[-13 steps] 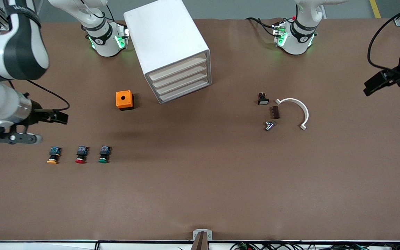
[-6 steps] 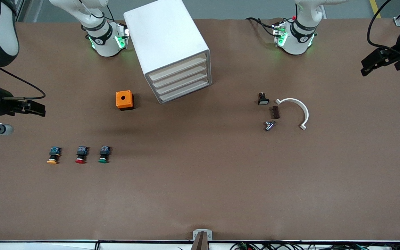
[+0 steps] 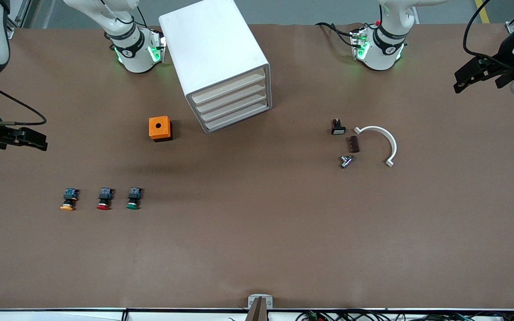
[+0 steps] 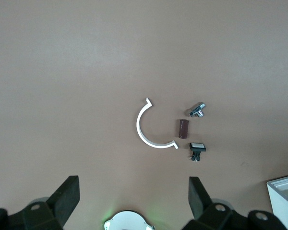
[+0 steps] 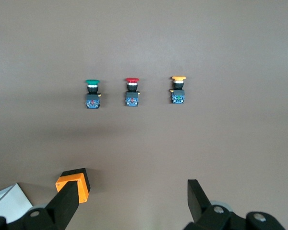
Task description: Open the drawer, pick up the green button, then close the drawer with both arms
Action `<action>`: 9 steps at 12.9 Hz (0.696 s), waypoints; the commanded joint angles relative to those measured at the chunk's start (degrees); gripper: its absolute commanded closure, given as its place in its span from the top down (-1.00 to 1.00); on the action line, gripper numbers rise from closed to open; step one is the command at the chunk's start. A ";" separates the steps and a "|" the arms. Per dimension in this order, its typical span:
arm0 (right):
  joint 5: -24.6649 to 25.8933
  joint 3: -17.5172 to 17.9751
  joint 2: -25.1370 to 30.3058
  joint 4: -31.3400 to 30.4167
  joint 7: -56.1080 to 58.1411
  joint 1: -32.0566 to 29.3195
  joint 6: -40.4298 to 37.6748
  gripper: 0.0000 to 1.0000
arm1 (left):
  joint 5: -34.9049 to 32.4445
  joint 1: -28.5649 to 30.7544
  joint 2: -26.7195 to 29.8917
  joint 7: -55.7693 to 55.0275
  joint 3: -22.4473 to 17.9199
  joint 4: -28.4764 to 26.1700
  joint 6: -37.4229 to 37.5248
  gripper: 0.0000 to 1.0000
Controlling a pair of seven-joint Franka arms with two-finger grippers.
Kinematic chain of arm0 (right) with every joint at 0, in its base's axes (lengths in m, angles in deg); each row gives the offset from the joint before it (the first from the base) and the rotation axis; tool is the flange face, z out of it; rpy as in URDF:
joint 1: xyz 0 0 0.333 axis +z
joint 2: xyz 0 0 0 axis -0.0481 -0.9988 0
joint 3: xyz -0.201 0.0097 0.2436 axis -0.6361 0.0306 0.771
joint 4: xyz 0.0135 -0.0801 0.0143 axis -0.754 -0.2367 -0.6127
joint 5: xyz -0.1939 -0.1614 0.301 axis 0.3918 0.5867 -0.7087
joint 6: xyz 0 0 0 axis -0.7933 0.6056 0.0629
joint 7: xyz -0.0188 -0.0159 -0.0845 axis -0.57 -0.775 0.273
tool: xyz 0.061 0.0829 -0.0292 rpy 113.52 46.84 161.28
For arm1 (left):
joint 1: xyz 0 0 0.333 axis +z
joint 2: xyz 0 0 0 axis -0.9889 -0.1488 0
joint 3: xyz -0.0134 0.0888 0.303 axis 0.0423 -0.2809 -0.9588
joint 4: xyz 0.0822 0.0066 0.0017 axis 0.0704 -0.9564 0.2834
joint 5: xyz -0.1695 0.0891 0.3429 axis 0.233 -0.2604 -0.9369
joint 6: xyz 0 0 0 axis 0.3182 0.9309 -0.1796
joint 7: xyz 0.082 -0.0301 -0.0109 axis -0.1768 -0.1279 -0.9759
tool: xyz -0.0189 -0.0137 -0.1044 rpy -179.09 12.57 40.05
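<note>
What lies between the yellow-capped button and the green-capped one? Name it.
The red-capped button sits between the yellow-capped button and the green-capped button, in one row; both the front and right wrist views show it.

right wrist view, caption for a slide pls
Open right gripper high over green button, red button and yellow button in a row.

Cabinets: there was one white cabinet on the table.
Drawers: it had four, all alike, cream slat fronts stacked one above another.
Push-buttons: three stood in a row, one green-capped button, one red-capped button, one yellow-capped button.
Orange boxes: one orange box, with a single round hole on top.
White curved brackets: one white curved bracket.
Small parts beside it: three, namely one black switch, one brown block, one metal fitting.
Robot arms: two, each with one two-finger gripper.
</note>
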 commanded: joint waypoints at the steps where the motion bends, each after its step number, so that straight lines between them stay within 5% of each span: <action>1: -1.02 0.61 -0.01 1.53 -1.00 -1.86 -4.49 1.00 | 0.55 -0.05 1.91 0.94 0.73 -1.98 -1.02 1.00; 5: -4.97 0.61 3.94 -1.00 -3.62 -2.04 -6.20 1.00 | 0.55 0.13 2.27 0.94 0.73 -2.60 -1.11 1.00; 9: -7.16 0.61 11.84 -11.63 -8.13 -2.13 1.79 1.00 | 0.55 0.22 2.18 0.94 0.64 -2.60 -1.46 1.00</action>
